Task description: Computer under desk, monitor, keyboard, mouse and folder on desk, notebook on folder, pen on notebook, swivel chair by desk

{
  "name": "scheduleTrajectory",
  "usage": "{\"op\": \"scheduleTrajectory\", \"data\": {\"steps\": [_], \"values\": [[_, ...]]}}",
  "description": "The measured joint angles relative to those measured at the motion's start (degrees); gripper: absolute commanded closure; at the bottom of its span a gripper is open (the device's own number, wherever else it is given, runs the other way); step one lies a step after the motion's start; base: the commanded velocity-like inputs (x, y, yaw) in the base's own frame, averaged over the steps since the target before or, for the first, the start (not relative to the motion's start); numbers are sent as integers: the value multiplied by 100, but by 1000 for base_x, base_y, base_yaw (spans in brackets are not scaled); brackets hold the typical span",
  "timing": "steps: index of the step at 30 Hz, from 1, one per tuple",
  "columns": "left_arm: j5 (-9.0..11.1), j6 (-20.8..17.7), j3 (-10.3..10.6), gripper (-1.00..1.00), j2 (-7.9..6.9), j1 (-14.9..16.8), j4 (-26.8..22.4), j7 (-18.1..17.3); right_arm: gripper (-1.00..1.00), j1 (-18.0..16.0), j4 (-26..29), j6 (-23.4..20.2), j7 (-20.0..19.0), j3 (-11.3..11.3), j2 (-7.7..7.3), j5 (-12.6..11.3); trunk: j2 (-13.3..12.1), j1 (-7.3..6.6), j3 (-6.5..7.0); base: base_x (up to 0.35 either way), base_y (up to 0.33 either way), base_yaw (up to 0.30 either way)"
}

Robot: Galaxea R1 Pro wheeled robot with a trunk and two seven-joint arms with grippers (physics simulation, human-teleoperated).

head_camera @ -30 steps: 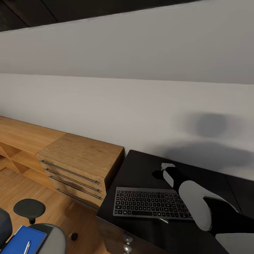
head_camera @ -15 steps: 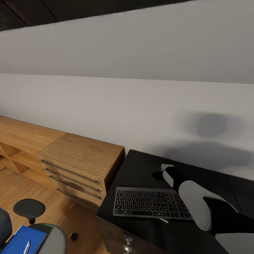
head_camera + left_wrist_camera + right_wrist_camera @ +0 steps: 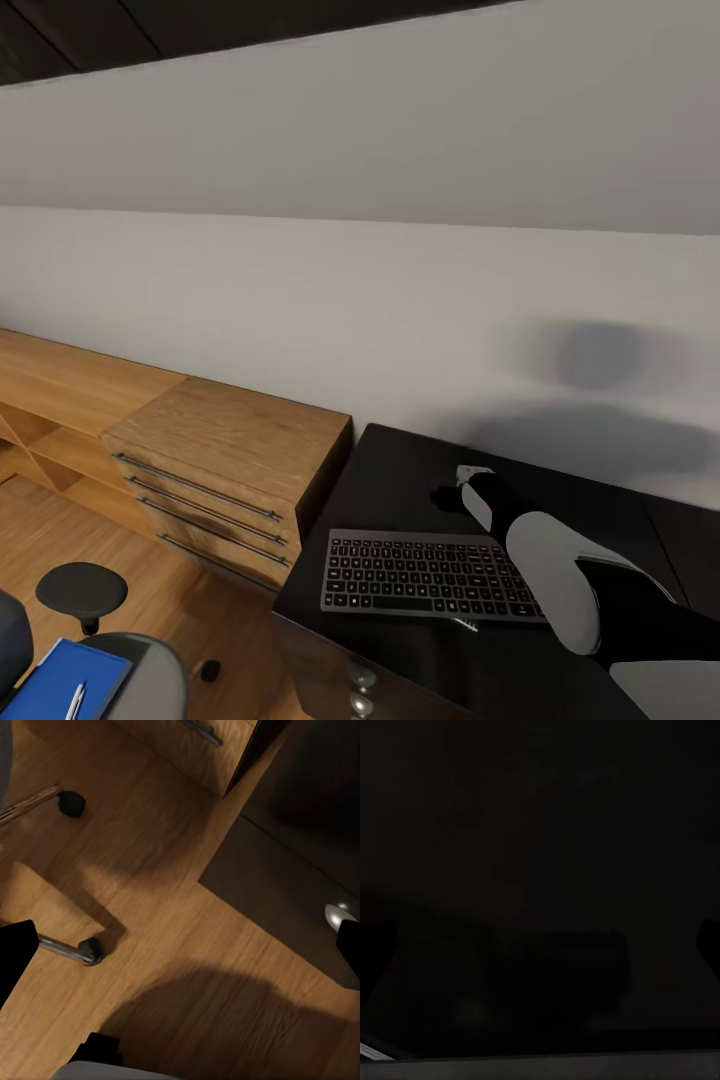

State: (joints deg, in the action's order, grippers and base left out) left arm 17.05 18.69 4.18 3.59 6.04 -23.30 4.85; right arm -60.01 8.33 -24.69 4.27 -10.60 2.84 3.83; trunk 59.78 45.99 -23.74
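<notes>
**Right arm poised over the desk behind the keyboard**

Nothing among the objects has moved since a second ago; only the head view has crept slightly, the chair armrest sitting a touch further left in the picture.

The keyboard (image 3: 428,577) lies flat near the front left corner of the desk (image 3: 400,470). Just behind its right end, the right gripper (image 3: 452,493) reaches over the dark top; whether its jaws are open or closed cannot be told, and the right wrist view is almost wholly dark. To the far left and nearer, the folder (image 3: 62,676) rests on the seat of the swivel chair (image 3: 150,680), with the pen (image 3: 76,698) lying on it. A wooden drawer unit (image 3: 225,465) stands just left of the desk.

From the left wrist, the left gripper (image 3: 180,945) points at the wooden floor (image 3: 150,967), its dark fingertips (image 3: 15,952) spread wide apart and empty, chair casters (image 3: 72,802) beneath.
</notes>
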Motion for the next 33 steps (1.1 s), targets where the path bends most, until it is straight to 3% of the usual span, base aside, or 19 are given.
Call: {"op": "scheduleTrajectory", "data": {"steps": [33], "values": [[-1,12,-5,-100,-12,0,8,-7,-100,0,-119,14,-1,0,-4,0,0,1,0,-45,0,0]]}}
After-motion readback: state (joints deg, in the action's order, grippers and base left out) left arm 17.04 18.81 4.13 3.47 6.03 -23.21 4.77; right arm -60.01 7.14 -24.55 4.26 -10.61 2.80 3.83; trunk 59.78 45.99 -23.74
